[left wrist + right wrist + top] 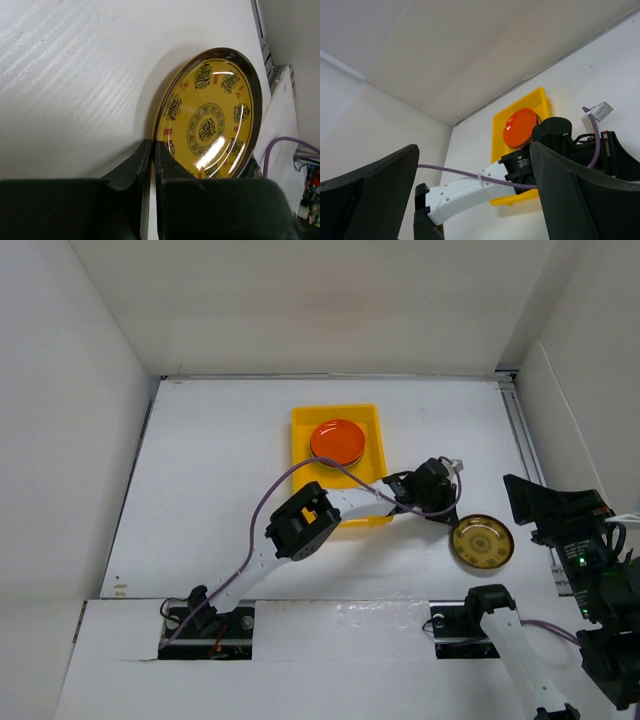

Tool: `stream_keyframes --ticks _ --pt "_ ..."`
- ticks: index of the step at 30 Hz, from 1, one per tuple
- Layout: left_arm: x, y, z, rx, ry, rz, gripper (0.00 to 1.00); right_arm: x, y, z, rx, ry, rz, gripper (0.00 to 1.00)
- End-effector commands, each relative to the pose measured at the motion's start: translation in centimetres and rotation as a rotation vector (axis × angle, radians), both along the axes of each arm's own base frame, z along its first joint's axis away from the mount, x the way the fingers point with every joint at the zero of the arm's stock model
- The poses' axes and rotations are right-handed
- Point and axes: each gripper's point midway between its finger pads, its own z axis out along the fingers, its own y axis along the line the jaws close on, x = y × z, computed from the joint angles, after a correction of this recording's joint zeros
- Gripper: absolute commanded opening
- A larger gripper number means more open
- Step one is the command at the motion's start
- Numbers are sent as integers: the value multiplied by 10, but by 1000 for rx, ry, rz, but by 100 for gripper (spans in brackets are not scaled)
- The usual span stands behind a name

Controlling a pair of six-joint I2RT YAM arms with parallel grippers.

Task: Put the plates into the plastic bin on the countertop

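A gold-brown patterned plate point(481, 542) lies on the white countertop point(210, 490), right of the yellow plastic bin point(300, 430). My left gripper point(447, 512) reaches over the bin's near right corner and is pinched on that plate's left rim; in the left wrist view the plate point(210, 120) meets the gripper point(152, 144) at the narrow slit between its jaws. An orange plate point(338, 440) tops a small stack in the bin, also seen in the right wrist view point(520, 127). My right gripper point(530, 502) hangs wide open and empty, raised at the right point(474, 147). Other plates are out of view.
White walls enclose the countertop on three sides. A metal rail point(522, 430) runs along the right edge. The left arm point(300, 525) and its purple cable point(270, 495) cross the bin.
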Motion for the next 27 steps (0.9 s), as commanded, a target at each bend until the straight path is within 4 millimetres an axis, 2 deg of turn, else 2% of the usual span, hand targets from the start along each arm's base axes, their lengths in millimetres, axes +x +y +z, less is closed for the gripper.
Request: stream_keyframes --ticks 1,2,3,4,5,6,8,10,11,13,14,16,17,18,19,20,21,22,23,24,25,26,27 --pt "4 -5 23 -29 -38 0 0 -7 0 10 -8 -39 12 98" --pt "6 -5 31 -38 -50 10 0 -7 0 12 -7 -48 12 98" --pt "10 -8 53 -70 -75 21 0 -5 1 9 -8 -39 12 98" --pt "18 -9 67 -92 -92 38 0 -1 1 7 -9 -36 12 98" --pt "29 -13 90 -129 -113 50 0 -3 1 5 -9 -37 12 98" --pt "39 -12 102 -142 -119 76 0 0 1 3 -9 -36 12 98" --pt "67 -2 129 -157 -150 142 0 3 2 2 0 -35 13 98" --pt "85 8 152 -167 -174 190 0 4 4 1 -1 -35 22 98" --pt "104 18 159 -163 -191 241 0 4 4 1 -1 -35 22 98" --pt "120 35 172 -169 -187 281 0 4 4 1 -1 -35 22 98" --pt "139 50 175 -165 -184 329 0 4 4 1 -1 -35 22 98" --pt "160 72 173 -137 -197 401 0 4 4 1 -1 -35 22 98" --pt "168 87 182 -124 -193 443 0 4 4 1 -1 -35 22 98" --pt "188 112 185 -99 -205 514 0 4 4 1 -1 -35 22 98" --pt "198 125 173 -66 -197 546 0 4 4 1 -1 -35 22 98" --pt "208 139 173 -58 -191 583 0 7 4 -2 -2 -26 22 98" --pt "224 167 185 -59 -196 634 0 7 4 -2 -2 -26 22 98" --pt "232 184 185 -47 -198 667 0 6 6 0 -1 -35 31 98" --pt "237 202 172 -16 -187 699 0 8 6 -3 -3 -26 32 98" --pt "241 221 185 -26 -195 728 0 10 8 -4 -4 -26 42 98" --pt "258 252 185 -12 -198 791 0 12 9 -5 4 -16 43 98" --pt "258 268 169 14 -176 808 0 14 11 -8 3 -7 52 98" --pt "261 284 181 -8 -186 828 0 16 11 -9 3 -10 52 98"
